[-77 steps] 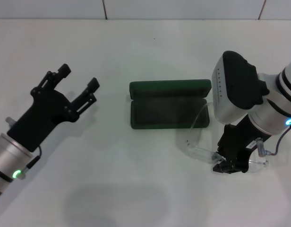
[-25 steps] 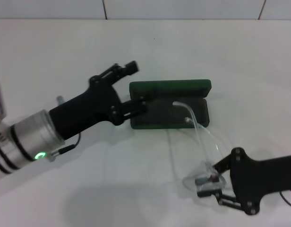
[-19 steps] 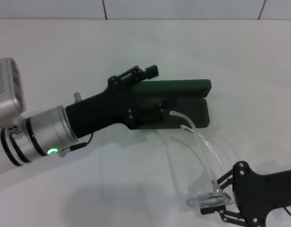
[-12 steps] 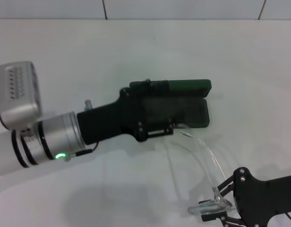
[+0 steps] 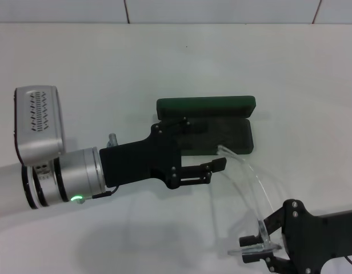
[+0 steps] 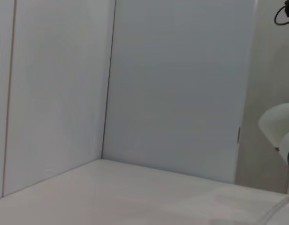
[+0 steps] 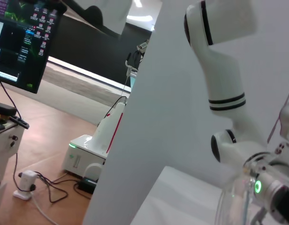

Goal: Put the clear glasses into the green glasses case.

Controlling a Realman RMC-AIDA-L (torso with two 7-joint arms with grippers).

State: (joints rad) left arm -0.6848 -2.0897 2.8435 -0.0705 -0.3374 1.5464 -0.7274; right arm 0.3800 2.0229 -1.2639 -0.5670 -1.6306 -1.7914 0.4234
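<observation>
Two grippers were in play: we had our right gripper (image 5: pixel 262 251) clamped on the clear glasses (image 5: pixel 253 194) near the table's (image 5: pixel 107 68) front edge, arms reaching toward the green glasses case (image 5: pixel 222 117), while our left gripper (image 5: pixel 196 145) hung spread over the open case's front edge.

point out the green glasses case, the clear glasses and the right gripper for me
green glasses case (image 5: pixel 206 105): head view, on the raised lid.
clear glasses (image 5: pixel 257 185): head view, on one long arm.
right gripper (image 5: pixel 260 249): head view, at the fingertips gripping the frame.
</observation>
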